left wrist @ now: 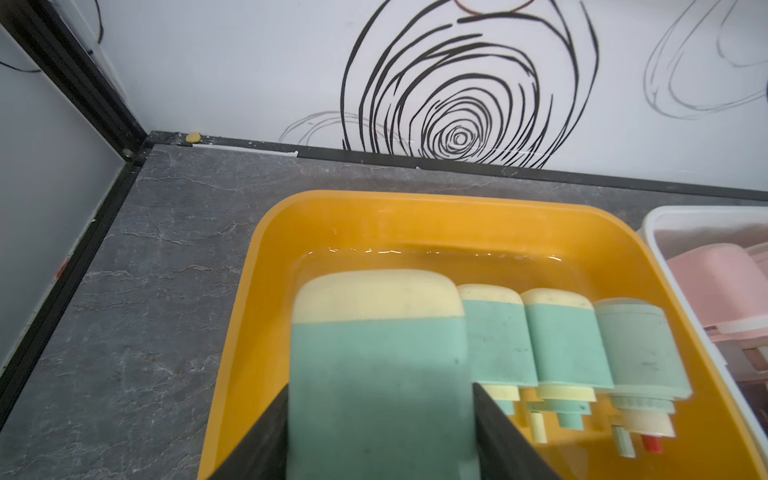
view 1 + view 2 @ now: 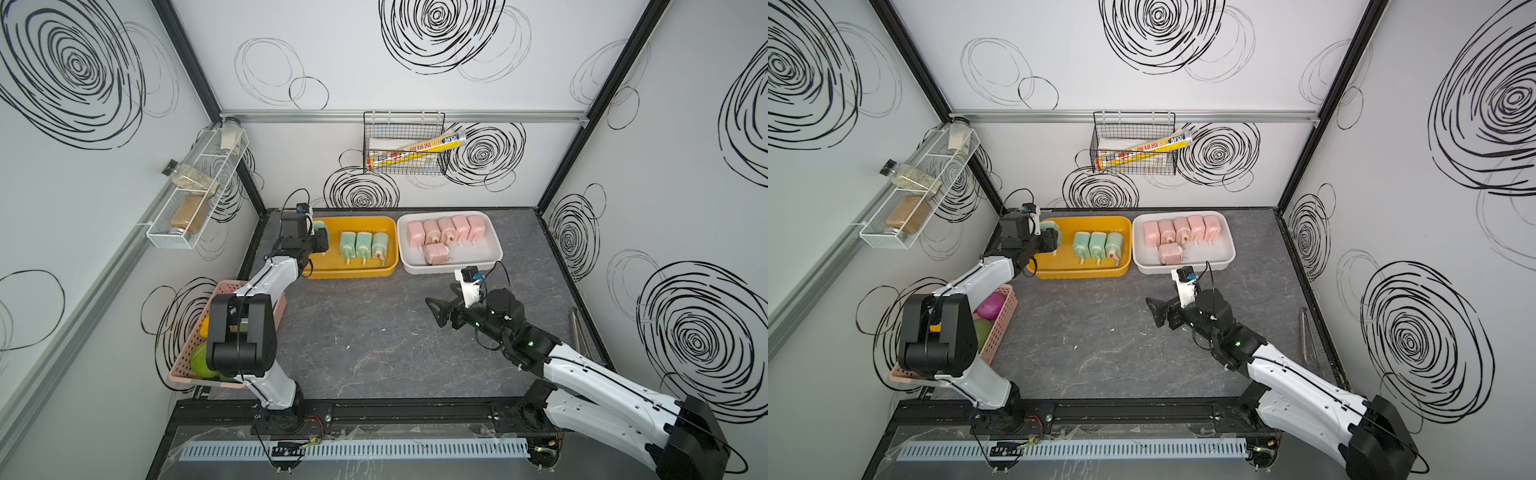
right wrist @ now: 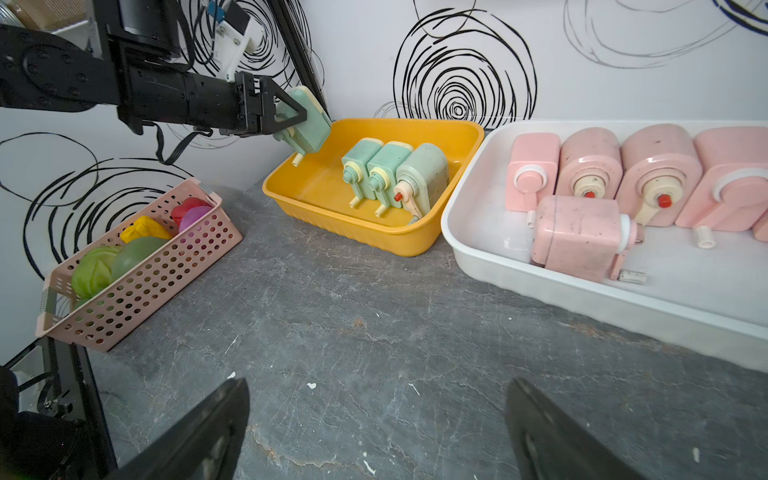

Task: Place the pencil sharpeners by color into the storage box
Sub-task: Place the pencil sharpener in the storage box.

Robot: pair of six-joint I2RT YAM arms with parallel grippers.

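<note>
Our left pincer (image 1: 380, 432) is clamped on a green sharpener (image 1: 376, 353), one finger on each flat side and the cream end pointing away from the wrist. That's prob. so it lands facing the same way as the rest. It hangs tilted over the left end of the yellow tray (image 1: 415, 212), not yet set down. That end is the free spot beside the row.

Three green sharpeners (image 2: 363, 245) already stand in that tray, side by side & touching, nozzles toward the near edge. Just beside it, the white tray (image 2: 492, 255) holds the pink sharpeners (image 2: 446, 227): five in a row, one lying in front. So it's one colour per tray.

Our right pincer (image 3: 378, 386) is apart & empty, low over the bare surface (image 2: 374, 332). We judge it's parked clear b/c the pink share looks done.

The pink basket (image 3: 166, 291) w/ toy fruit (image 3: 93, 270) sits at the left edge, not part of the job.
</note>
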